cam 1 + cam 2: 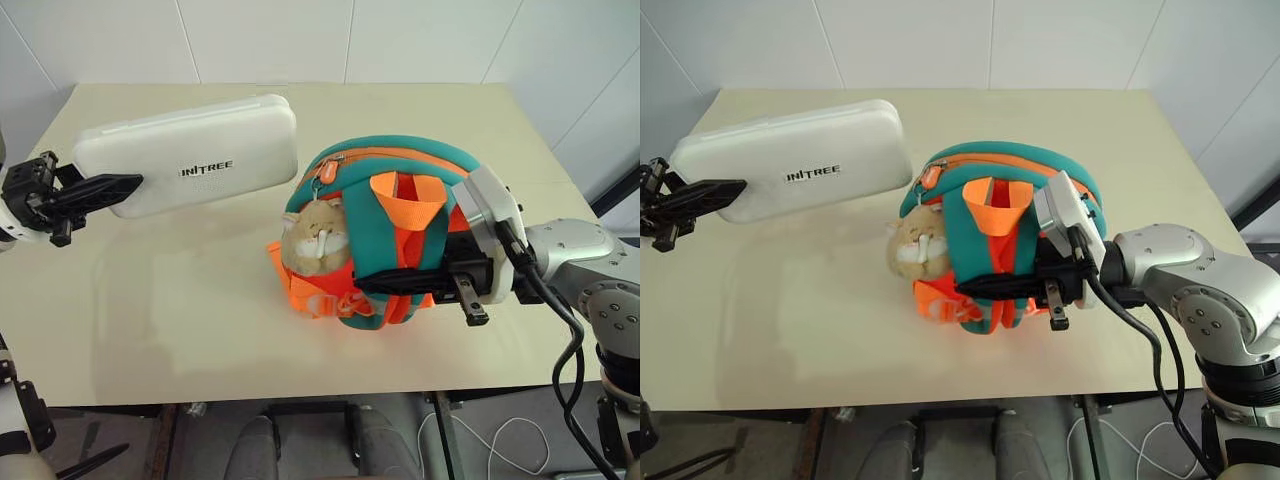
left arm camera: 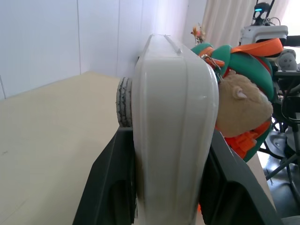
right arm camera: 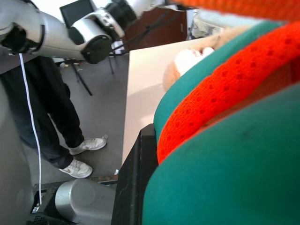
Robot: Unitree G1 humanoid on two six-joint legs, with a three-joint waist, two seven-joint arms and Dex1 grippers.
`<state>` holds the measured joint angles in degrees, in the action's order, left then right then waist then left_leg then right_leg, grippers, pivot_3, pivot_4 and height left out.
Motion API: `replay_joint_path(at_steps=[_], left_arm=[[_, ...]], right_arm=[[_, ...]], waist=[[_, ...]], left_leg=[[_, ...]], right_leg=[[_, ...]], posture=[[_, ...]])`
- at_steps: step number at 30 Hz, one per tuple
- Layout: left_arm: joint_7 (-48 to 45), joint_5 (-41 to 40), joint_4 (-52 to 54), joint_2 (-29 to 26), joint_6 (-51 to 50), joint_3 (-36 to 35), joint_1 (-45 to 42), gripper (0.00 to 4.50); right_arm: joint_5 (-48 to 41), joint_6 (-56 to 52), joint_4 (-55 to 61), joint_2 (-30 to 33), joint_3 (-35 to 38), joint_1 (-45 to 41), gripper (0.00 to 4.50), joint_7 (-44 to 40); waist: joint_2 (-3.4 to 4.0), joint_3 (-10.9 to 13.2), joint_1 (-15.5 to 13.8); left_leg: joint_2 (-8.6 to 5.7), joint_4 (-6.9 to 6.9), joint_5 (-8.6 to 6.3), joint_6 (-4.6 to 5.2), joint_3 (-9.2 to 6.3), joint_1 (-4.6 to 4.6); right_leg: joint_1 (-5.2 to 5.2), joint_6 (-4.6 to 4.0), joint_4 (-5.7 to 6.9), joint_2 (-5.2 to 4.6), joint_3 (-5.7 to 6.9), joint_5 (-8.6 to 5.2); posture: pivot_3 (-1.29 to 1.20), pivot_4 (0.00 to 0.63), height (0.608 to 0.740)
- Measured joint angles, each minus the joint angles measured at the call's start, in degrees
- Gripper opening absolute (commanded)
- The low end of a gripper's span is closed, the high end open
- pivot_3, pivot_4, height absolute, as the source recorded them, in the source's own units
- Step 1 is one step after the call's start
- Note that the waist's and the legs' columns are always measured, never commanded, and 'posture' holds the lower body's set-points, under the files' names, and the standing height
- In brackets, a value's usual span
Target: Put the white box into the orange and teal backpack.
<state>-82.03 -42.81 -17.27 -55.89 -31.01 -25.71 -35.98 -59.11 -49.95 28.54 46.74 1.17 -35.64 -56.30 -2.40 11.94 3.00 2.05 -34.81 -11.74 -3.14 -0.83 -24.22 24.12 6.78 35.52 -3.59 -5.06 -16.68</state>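
The left gripper (image 1: 118, 187) clamps one short end of the flat white plastic box (image 1: 190, 153), held above the table beside the orange and teal fabric backpack (image 1: 400, 235) — stiff, smooth, probably light. The right gripper (image 1: 375, 282) pinches the soft pack's strap — it should sag.

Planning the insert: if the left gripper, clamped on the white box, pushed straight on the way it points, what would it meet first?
Probably the orange and teal backpack; the white box in the left gripper would strike it first.

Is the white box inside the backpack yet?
No, it is out. The white box hangs above the table, pinched at one end by the left gripper's fingers, beside the orange and teal backpack.
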Motion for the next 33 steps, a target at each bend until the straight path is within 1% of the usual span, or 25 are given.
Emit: replay_joint_path(at_steps=[7,10,14,20,24,27,32,33], left_arm=[[-0.1,-2.1,5.0,0.9,0.1,-2.4,3.2,1.26],[-1.2,-2.1,5.6,0.9,0.9,-2.1,3.7,1.26],[-2.6,-1.3,5.6,0.8,2.5,0.4,4.2,1.26],[-3.9,3.2,5.0,0.7,6.9,5.9,2.6,1.26],[-3.9,7.1,4.2,0.6,10.1,10.8,-2.5,1.26],[-3.7,9.1,4.1,1.2,10.4,14.0,-5.9,1.26],[-0.1,13.0,5.4,4.4,9.5,20.2,-10.8,1.26],[0.8,13.8,5.9,5.3,8.8,21.4,-11.7,1.26]], right_arm=[[1.4,0.2,-1.1,0.0,0.1,0.3,0.0,0.0],[1.8,0.4,-1.3,0.0,0.1,0.3,0.0,0.0],[2.3,0.7,-1.5,-0.2,0.1,0.4,0.0,0.0],[3.5,1.1,-1.6,-0.4,0.1,1.0,0.0,0.0],[4.0,1.2,-1.7,-1.2,-0.1,1.0,0.0,0.0],[4.7,1.2,-1.8,-1.8,-0.4,1.0,0.0,0.0],[6.2,1.6,-2.0,-2.6,-0.8,1.0,0.0,0.1],[6.4,1.9,-2.0,-2.7,-0.8,1.0,0.0,0.1]], waist=[[-0.01,0.0,0.0],[-0.01,0.0,0.0],[-0.01,0.0,0.0],[-0.01,0.0,0.0],[-0.01,0.0,0.0],[-0.01,0.0,0.0],[-0.01,0.0,0.0],[-0.01,0.0,-0.1]], left_leg=[[0.02,-0.16,0.0,0.0,0.0,0.0],[0.01,-0.19,0.0,0.0,0.02,0.01],[0.02,-0.18,0.0,0.0,0.01,0.01],[0.02,-0.19,0.0,0.0,0.01,0.0],[0.01,-0.22,0.0,0.0,0.02,0.0],[0.01,-0.22,0.0,0.0,0.02,0.0],[0.02,-0.23,0.0,0.0,-0.01,0.0],[0.02,-0.24,0.0,0.0,-0.01,0.0]], right_leg=[[0.0,-0.01,0.11,0.04,-0.01,0.0],[-0.01,-0.04,0.1,0.03,-0.04,-0.02],[0.0,-0.05,0.11,0.04,-0.03,-0.02],[0.0,-0.04,0.11,0.05,-0.04,-0.02],[-0.01,-0.02,0.14,0.07,-0.05,-0.01],[-0.01,0.04,0.14,0.08,-0.05,0.02],[-0.01,0.59,0.22,0.13,-0.05,0.28],[-0.01,0.81,0.21,0.13,-0.05,0.39]], posture=[[0.0,0.15,0.74],[0.0,0.15,0.74],[0.0,0.15,0.74],[0.0,0.15,0.74],[0.0,0.15,0.74],[0.0,0.15,0.74],[0.0,0.15,0.74],[0.0,0.15,0.74]])
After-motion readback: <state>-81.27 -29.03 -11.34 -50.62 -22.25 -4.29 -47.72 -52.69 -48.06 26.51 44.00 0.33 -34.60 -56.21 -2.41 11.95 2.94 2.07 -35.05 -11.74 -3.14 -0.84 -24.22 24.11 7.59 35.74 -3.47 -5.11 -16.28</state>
